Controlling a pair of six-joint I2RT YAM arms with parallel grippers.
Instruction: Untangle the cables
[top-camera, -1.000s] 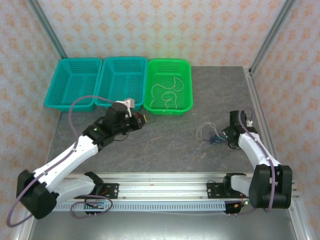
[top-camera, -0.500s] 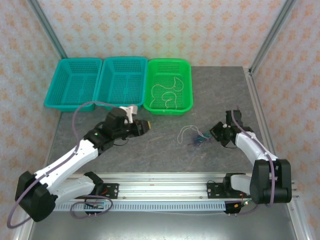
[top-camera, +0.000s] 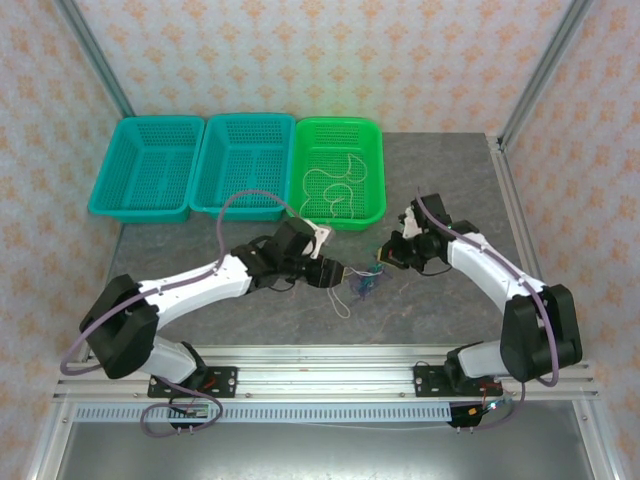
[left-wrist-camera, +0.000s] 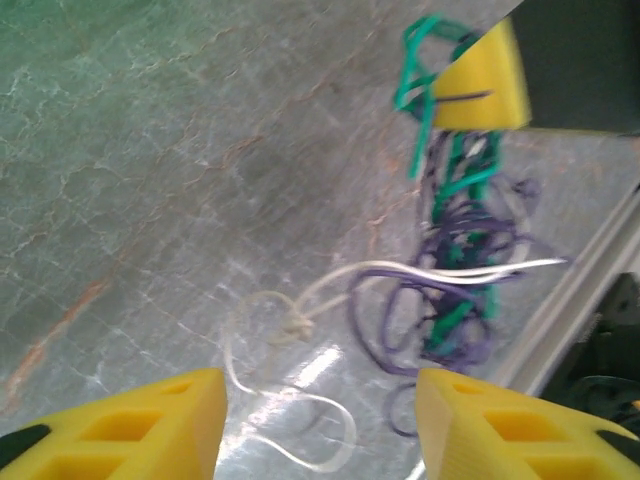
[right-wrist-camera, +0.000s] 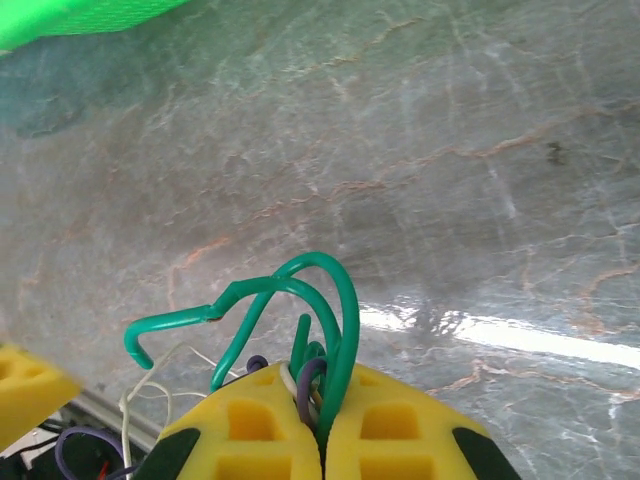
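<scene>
Purple, green and whitish strands made up the cables (top-camera: 363, 284), a small snarl on the bench (top-camera: 450, 180) just in front of the green basket (top-camera: 374, 140). The right gripper (right-wrist-camera: 320, 425), close by the basket's right front corner, was clamped on a bunch of green and purple loops. The left gripper (left-wrist-camera: 320, 410), a little farther out from the basket, had its jaws apart and held nothing. A whitish wire (left-wrist-camera: 300, 320) with a small knot lay beneath them. The wires looked very light, limp and springy, likely to slip from a loose pinch or to drag the whole snarl along. A free stretch of the whitish wire, clear of the knot, seemed the best place to take hold.
</scene>
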